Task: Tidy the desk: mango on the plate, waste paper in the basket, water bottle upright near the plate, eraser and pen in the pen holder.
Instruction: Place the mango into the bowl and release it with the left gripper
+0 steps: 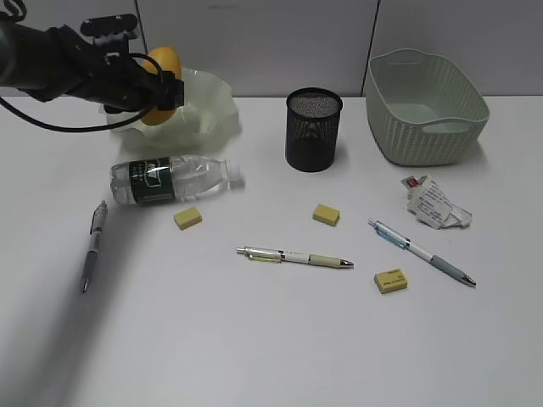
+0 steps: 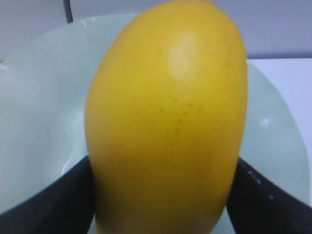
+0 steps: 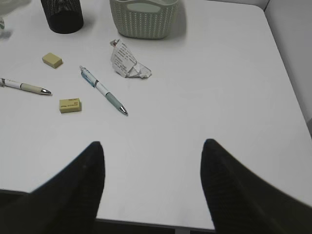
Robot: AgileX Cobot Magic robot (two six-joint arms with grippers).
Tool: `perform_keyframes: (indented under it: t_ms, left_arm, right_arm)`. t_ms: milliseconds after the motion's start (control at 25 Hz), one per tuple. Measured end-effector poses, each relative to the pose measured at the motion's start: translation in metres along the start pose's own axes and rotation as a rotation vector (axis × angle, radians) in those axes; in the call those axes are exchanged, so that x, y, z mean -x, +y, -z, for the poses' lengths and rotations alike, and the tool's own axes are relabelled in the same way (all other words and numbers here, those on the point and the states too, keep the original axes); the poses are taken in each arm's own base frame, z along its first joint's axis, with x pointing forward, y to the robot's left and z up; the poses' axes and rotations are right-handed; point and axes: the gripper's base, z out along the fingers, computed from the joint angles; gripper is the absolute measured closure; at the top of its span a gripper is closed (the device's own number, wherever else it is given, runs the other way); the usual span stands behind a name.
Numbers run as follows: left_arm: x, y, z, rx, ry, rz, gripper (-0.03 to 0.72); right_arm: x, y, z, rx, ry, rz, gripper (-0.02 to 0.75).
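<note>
My left gripper (image 1: 161, 89) is shut on the yellow mango (image 1: 159, 72) and holds it over the pale green wavy plate (image 1: 212, 106) at the back left. The mango (image 2: 165, 117) fills the left wrist view between the jaws, with the plate (image 2: 39, 126) behind it. The water bottle (image 1: 174, 180) lies on its side in front of the plate. Three yellow erasers (image 1: 187, 218) (image 1: 326, 214) (image 1: 390, 281) and three pens (image 1: 93, 246) (image 1: 293, 257) (image 1: 421, 251) lie on the table. The black mesh pen holder (image 1: 313, 129) stands mid-back. The crumpled waste paper (image 1: 434, 203) lies in front of the green basket (image 1: 427, 106). My right gripper (image 3: 152, 161) is open and empty above the table's near right edge.
The white table (image 1: 254, 339) ends at a grey wall behind the plate, holder and basket. The right wrist view shows the waste paper (image 3: 127, 63), two pens (image 3: 103, 90), two erasers (image 3: 70, 105) (image 3: 52, 60), the holder (image 3: 62, 14) and the basket (image 3: 144, 17).
</note>
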Motion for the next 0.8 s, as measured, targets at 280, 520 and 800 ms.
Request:
perform_keyframes:
  t_ms: [280, 520, 800]
  left_arm:
    - [0.003, 0.000, -0.001, 0.006, -0.022, 0.001, 0.059]
    - [0.031, -0.007, 0.025, -0.009, -0.095, -0.007, 0.062]
    - [0.065, -0.028, 0.091, -0.106, -0.045, -0.109, 0.104]
  right_arm:
    - [0.000, 0.000, 0.000, 0.000, 0.000, 0.000, 0.244]
    - [0.000, 0.000, 0.000, 0.000, 0.000, 0.000, 0.244]
    - [0.000, 0.000, 0.000, 0.000, 0.000, 0.000, 0.244]
